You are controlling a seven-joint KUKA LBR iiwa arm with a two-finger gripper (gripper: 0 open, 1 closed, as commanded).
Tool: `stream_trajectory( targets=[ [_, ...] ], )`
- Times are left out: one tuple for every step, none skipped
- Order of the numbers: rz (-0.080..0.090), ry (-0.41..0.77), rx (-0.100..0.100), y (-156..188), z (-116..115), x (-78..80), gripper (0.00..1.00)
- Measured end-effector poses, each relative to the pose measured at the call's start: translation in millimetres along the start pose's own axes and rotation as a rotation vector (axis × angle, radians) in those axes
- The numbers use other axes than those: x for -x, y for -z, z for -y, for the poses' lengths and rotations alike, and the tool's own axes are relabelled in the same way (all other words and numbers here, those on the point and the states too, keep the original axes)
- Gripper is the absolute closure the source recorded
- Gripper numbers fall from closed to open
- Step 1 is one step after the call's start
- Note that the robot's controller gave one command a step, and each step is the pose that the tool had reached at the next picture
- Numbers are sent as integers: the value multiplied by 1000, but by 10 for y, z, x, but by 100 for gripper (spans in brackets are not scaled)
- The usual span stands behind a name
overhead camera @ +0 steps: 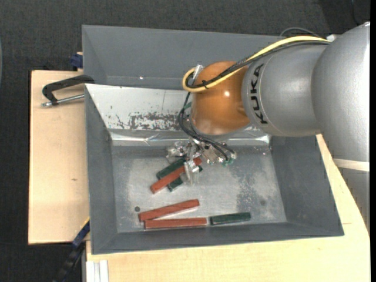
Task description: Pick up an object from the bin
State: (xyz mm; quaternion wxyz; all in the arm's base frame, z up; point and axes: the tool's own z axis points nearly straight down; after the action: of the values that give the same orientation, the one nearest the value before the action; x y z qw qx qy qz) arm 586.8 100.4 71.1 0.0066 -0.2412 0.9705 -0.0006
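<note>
Green stick (169, 171) and red stick (160, 185) lie touching by the gripper (191, 160). I cannot tell if it is spread or pinching. Best grab just one, across its middle.

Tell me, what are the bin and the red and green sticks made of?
Bin: grey sheet metal, by its dull sheen and scuffed wall. Red sticks and green stick: matte, flat-sided, perhaps painted wood or plastic.

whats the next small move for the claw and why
Probably ease the claw straight down a little: it sits at the upper end of the green stick and red-brown stick lying together mid-bin; the other sticks lie apart by the near wall.
</note>
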Motion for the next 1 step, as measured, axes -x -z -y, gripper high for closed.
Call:
stream_trajectory(
  targets=[
    [2,-2,0,16,-7,-6,100]
  ],
)
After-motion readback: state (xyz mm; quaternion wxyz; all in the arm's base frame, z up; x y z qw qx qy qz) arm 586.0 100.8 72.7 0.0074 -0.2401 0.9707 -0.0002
